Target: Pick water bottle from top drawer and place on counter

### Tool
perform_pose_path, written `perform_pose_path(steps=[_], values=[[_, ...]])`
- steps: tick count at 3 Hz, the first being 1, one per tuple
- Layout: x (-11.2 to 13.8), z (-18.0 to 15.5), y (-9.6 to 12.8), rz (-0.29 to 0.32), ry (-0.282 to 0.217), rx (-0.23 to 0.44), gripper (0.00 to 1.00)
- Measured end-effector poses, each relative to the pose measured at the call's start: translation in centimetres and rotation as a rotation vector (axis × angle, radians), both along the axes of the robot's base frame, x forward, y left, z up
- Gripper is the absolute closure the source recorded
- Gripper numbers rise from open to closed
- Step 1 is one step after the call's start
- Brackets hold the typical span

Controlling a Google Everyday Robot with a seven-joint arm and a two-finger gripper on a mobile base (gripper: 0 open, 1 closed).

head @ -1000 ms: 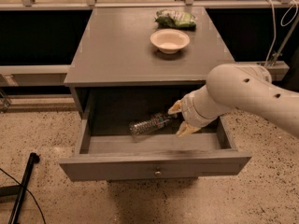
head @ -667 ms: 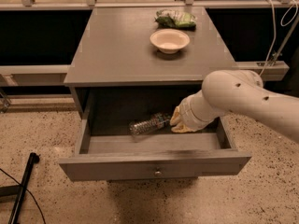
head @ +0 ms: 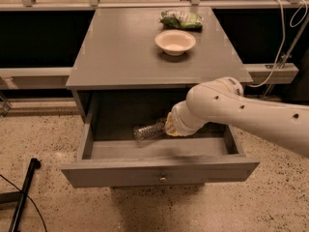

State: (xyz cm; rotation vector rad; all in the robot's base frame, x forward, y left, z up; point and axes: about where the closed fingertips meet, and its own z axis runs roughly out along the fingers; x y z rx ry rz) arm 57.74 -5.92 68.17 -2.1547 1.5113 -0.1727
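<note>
One small clear ribbed plastic water bottle [head: 148,130] lies on its side in the wide grey top drawer [head: 159,170], long axis left-right; cream gripper [head: 170,126] at bottle's right end; whether it grips, cannot tell.

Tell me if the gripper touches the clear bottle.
Cannot tell. Camera view: the gripper, inside the wide grey top drawer, covers one end of the clear ribbed plastic water bottle, hiding any contact.

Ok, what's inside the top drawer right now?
The water bottle lies on its side in the top drawer, with the claw at its right end as seen. The arm covers the drawer's right part, so anything there is hidden.
</note>
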Motion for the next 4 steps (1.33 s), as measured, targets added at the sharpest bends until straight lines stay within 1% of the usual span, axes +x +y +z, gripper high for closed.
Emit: perform_pose_path(steps=[1, 2, 3, 4], values=[[1.7, -0.8, 1.5, -0.041, -0.049, 0.007, 0.40], [2.3, -1.1, 2.6, -0.043, -0.064, 0.018, 0.30], [2.6, -2.0, 3.7, -0.018, -0.037, 0.062, 0.33], [2.9, -3.0, 4.5, 0.023, -0.003, 0.068, 0.33]])
